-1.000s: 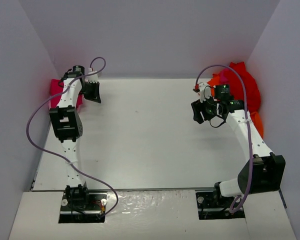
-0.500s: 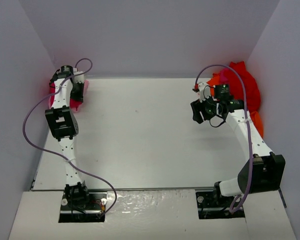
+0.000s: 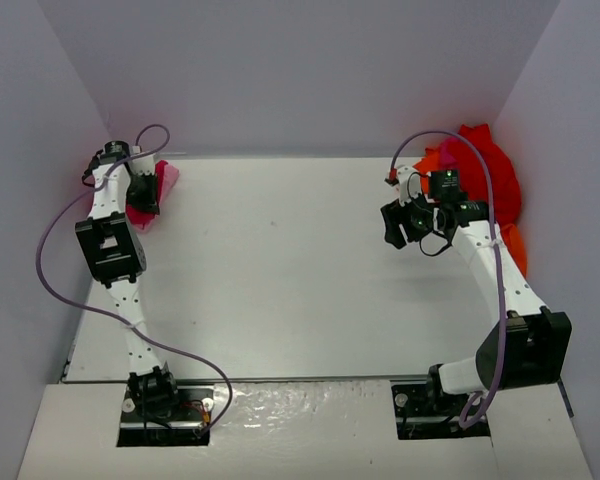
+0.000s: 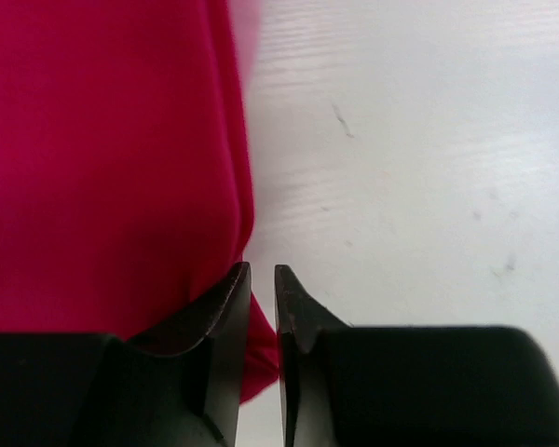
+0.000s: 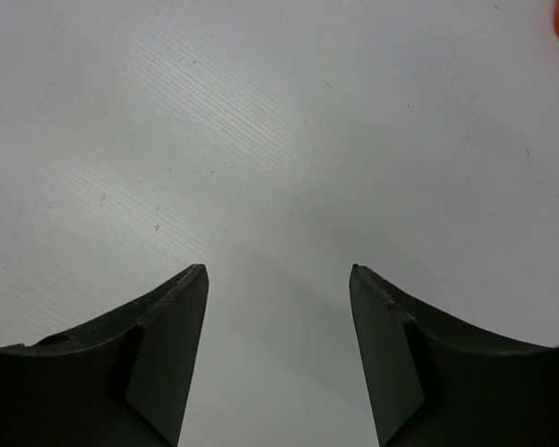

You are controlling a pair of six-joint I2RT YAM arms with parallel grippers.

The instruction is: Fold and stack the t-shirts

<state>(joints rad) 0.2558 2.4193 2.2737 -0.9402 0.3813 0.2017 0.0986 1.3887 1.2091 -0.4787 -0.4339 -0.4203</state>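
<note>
Crimson-magenta cloth t-shirt (image 3: 147,217) lies bunched in the far-left corner of the white table (image 3: 280,270), and the left gripper (image 3: 144,191) is now down over it. A second ago that gripper hung farther right, over bare table just beside the cloth; since then the left arm has swung left toward the side wall. In the left wrist view the crimson-magenta cloth t-shirt (image 4: 112,158) fills the left half, and the left gripper (image 4: 263,272) sits at its right edge, jaws almost together with only a thin slit between them. Cloth shows low in that slit; whether it is pinched I cannot tell.

On the far right, the red cloth t-shirt (image 3: 492,170) is heaped against the wall with the orange cloth t-shirt (image 3: 515,243) beside it, both lying as before. The right gripper (image 3: 393,222) has not moved: it hangs just left of that heap, jaws spread wide over bare white table (image 5: 279,112), holding nothing.
</note>
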